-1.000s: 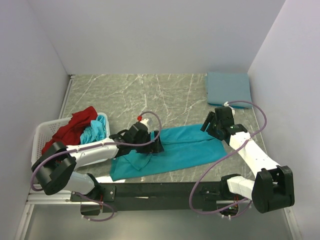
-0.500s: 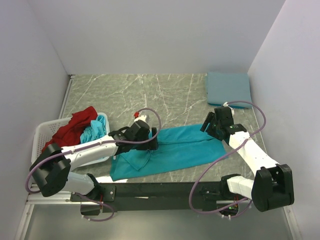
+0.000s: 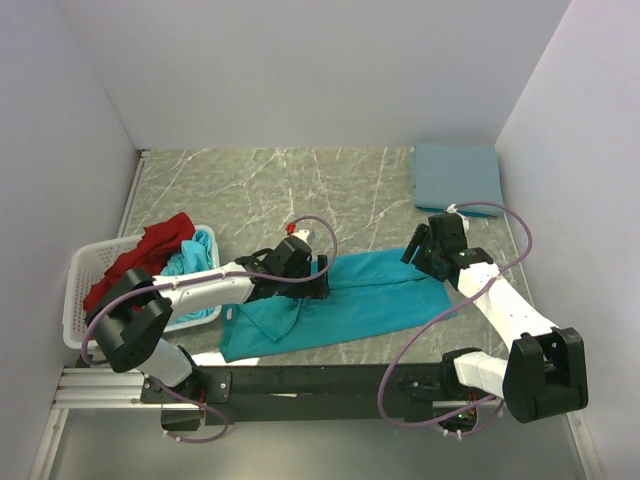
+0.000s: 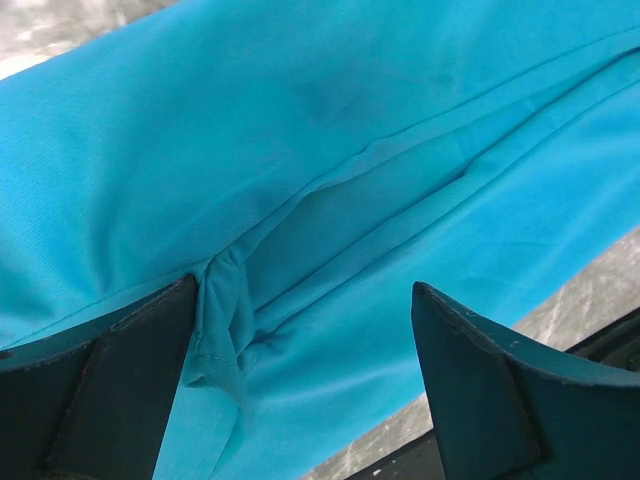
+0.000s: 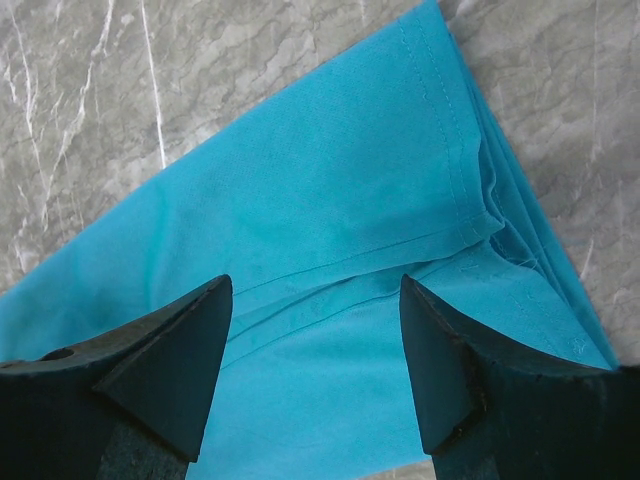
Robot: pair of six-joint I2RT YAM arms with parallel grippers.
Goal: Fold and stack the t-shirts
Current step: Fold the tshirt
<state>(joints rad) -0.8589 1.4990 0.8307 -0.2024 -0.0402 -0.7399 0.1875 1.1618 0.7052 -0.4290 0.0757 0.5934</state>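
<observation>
Teal fabric runs long across the grey marbled surface (image 3: 300,190): a teal t-shirt (image 3: 380,295) lies partly folded near the front edge, stretched between the two arms. The left fingers (image 4: 110,390) sit low over its left half, spread wide apart with nothing pinched between them. A small raised pleat of cloth stands just beside the inner face of one finger. Whether the tips touch the cloth, I cannot tell.

At the other end, the right fingers (image 5: 150,370) are apart as well, poised over the shirt's right corner. The stitched hem and the layered edges show clearly there, with bare marble just past them.

In the far right corner a grey-blue t-shirt (image 3: 458,178) lies folded flat, close behind the right gripper. On the left, the white lattice basket (image 3: 80,290) holds a red t-shirt (image 3: 150,250) heaped toward its far rim. A second teal shirt (image 3: 192,262) is bunched just beside the red one.
</observation>
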